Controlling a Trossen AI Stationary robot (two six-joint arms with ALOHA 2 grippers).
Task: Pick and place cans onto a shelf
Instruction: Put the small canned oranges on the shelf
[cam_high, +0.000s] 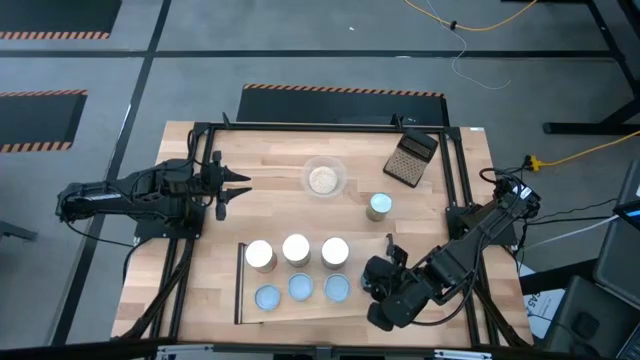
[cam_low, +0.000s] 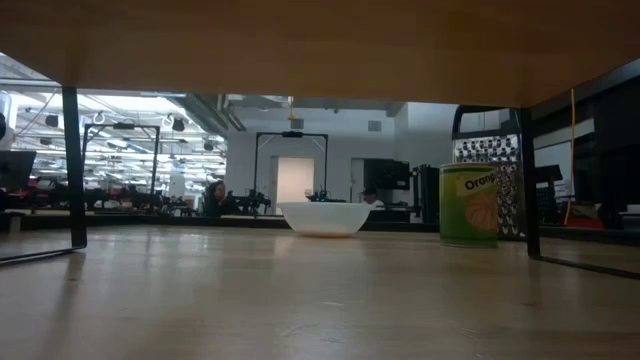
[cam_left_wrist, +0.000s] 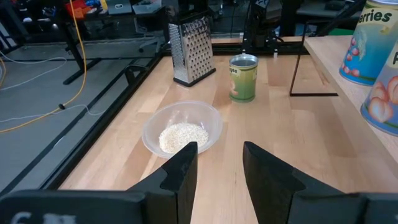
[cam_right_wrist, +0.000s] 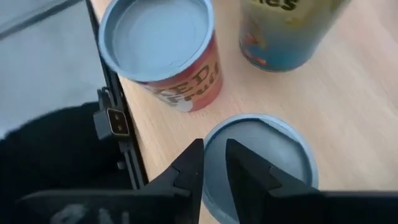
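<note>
Light-wood shelf (cam_high: 352, 308) beside the right gripper (cam_high: 383, 281) (fingers slightly parted, pinching nothing) holds seven cans (cam_high: 296, 267); one green-labelled can (cam_high: 380, 206) remains beyond it.

Even, bright overhead light on the surface (cam_high: 300, 160), with soft short shadows; the low view is dim beneath the shelf (cam_low: 320, 40), backlit by the room's ceiling lamps

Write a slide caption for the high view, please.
Seven cans fill the shelf; an eighth can waits beside a bowl.
</note>
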